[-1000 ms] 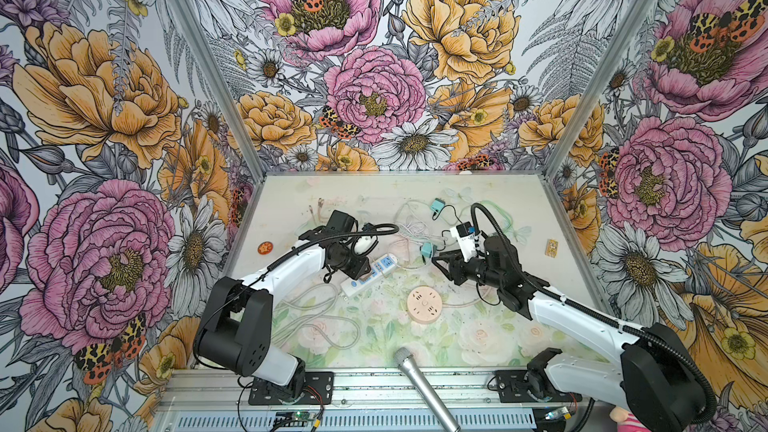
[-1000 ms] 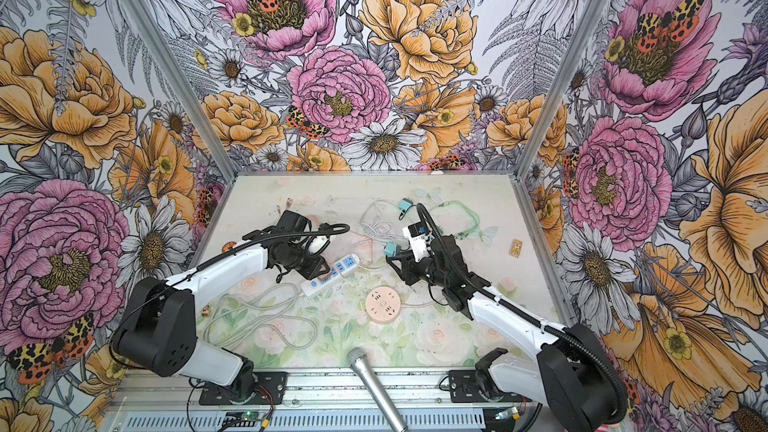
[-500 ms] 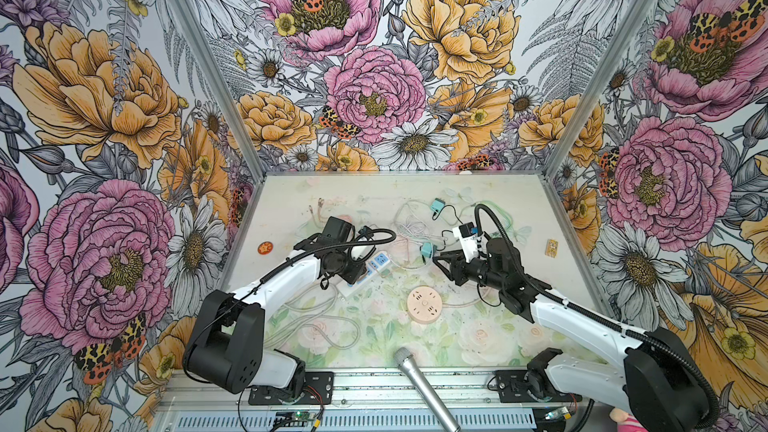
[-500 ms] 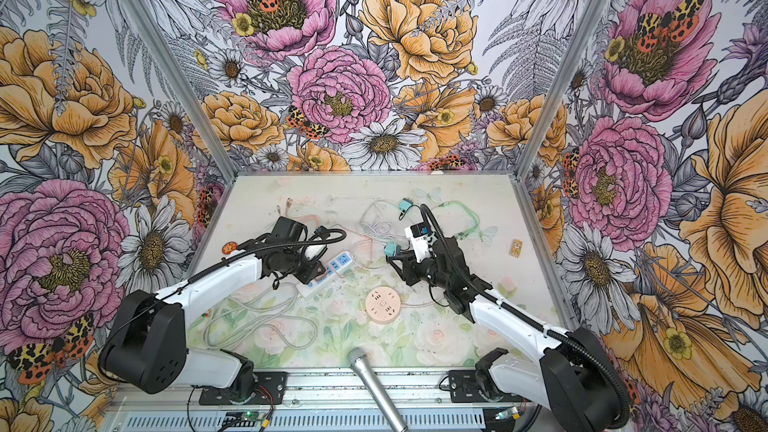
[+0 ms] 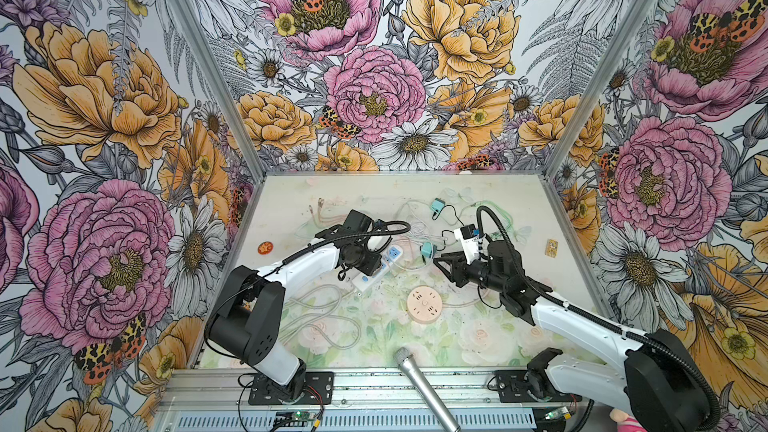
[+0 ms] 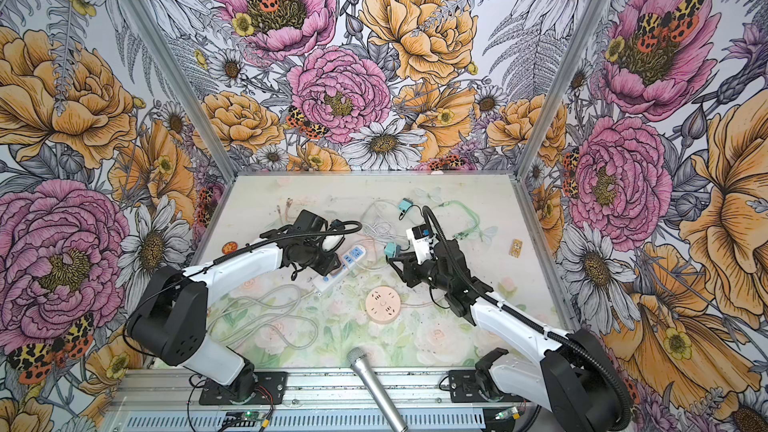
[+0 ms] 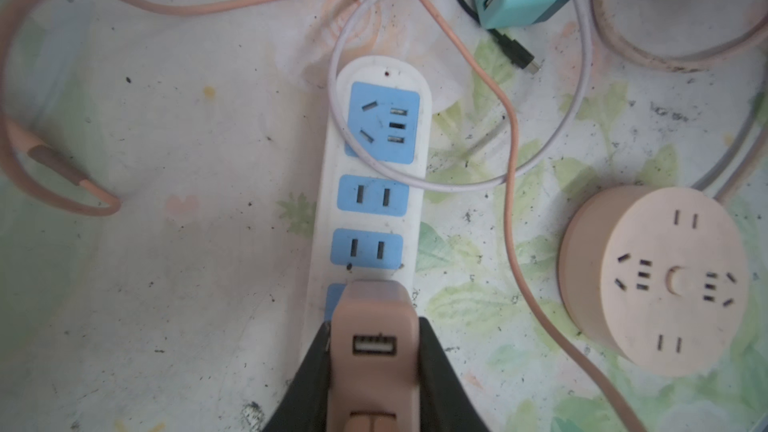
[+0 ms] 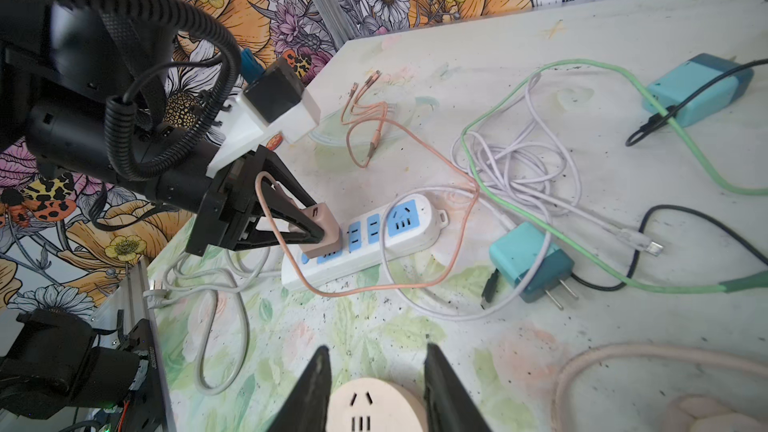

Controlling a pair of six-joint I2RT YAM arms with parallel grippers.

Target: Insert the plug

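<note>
A mic (image 5: 420, 384) lies at the table's (image 5: 490, 201) front edge. Past it sits a round socket (image 5: 424, 305). Near that socket hangs the right pincer (image 8: 376, 353), jaws apart, with nothing between them. Left of it, the white strip (image 7: 370, 249) lies slantwise on the table. The left pincer (image 7: 375, 328) grips the pink plug (image 8: 318, 228) by its sides. The plug stands upright on the socket at the strip's near end, touching it; whether its pins are fully in cannot be told. Three blue sockets beyond it are free. Just past the strip's far end a teal charger (image 8: 528, 263) lies with its prongs bare, among tangled white cables (image 8: 519, 168). A second charger (image 8: 698, 89) lies farther back.
</note>
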